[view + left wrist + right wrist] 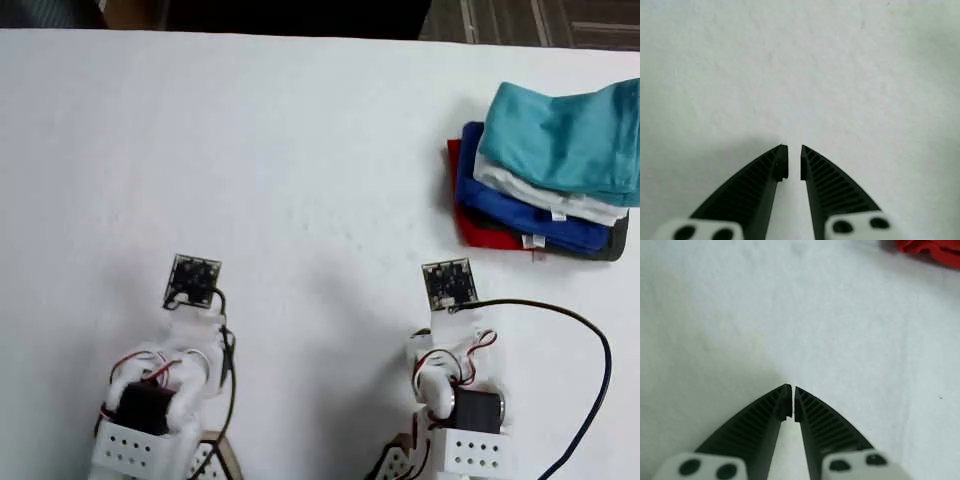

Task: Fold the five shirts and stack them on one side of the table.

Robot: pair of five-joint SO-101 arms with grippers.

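Work on the shirts looks finished, as far as these views allow a judgement. One stack of shirts [545, 170] sits on the white table [250, 150] at its right side, and five colours can be counted in it. Going left to right, the red shirt [480, 230] pokes out at the stack's left edge, followed by the blue shirt [520, 215] and the white shirt [560, 200]. The teal shirt [565, 135] lies on top, and a dark shirt [618, 240] shows at the stack's lower right corner. The folds are a little uneven, with edges stepped rather than flush, so at most some tidying is left.

The left arm [170, 390] sits folded back, well apart from the stack and far to its left. The left gripper [794, 150] hangs over bare table, its claw drawn nearly together with a thin slit between the tips, pinching nothing. The right arm [455, 390] is likewise folded back, nearer the stack but apart from it, below and to its left. The right gripper [792, 389] has its tips almost pressed together and holds nothing, with the red shirt's edge beyond it.
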